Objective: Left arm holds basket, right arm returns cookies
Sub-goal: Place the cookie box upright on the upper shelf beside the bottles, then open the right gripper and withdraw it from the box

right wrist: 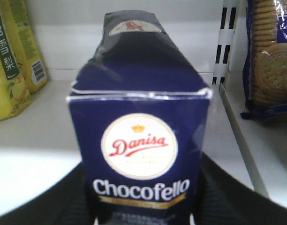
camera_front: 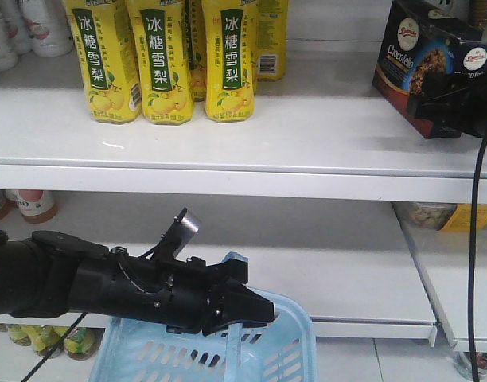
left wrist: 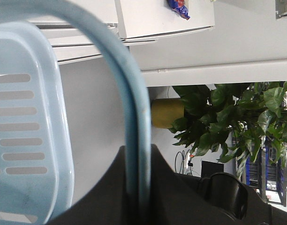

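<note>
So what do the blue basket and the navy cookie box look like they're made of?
The basket looks like moulded plastic: smooth, pale blue, with slots cut cleanly through its walls and a slight sheen. The cookie box looks like printed cardboard with a glossy coat: sharp folded edges, a creased top flap and soft reflections on the dark panels.

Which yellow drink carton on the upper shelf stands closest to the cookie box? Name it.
The yellow carton behind and to the right of the front row. The three front cartons stand further left, away from the ChocoFello box at the shelf's right end.
</note>
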Tool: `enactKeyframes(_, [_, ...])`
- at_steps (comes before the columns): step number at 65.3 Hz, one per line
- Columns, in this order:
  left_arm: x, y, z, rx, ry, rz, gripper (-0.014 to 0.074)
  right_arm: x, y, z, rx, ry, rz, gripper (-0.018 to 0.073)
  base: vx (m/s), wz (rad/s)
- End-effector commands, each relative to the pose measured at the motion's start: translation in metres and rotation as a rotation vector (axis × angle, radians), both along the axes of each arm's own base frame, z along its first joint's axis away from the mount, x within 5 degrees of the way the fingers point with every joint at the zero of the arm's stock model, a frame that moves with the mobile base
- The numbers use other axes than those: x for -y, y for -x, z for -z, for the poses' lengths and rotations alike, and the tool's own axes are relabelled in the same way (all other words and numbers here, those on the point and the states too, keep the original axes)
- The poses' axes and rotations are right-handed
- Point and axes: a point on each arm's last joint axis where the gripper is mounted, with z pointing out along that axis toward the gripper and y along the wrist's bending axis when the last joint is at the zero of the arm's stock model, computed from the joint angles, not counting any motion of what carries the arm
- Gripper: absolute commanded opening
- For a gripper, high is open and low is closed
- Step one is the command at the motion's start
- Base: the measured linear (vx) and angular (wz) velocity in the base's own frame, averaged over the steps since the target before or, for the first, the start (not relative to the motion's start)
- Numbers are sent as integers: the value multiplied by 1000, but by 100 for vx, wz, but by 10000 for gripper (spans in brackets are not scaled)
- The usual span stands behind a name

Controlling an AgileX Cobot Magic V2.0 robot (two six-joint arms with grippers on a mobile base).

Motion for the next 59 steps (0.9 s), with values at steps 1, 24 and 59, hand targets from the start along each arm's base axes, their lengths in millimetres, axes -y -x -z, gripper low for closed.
enactKeyframes(1, [2,-2,-22,71,72,-2,-6,3,10,-33,154,-6,5,468,0,0])
enactKeyframes(24, [2,-2,-22,71,72,-2,-6,5,47,-60,173,-8,5,561,0,0])
enactKeyframes(59, [2,-2,-22,71,72,-2,-6,13,156,-100,200,-4,4,561,0,0])
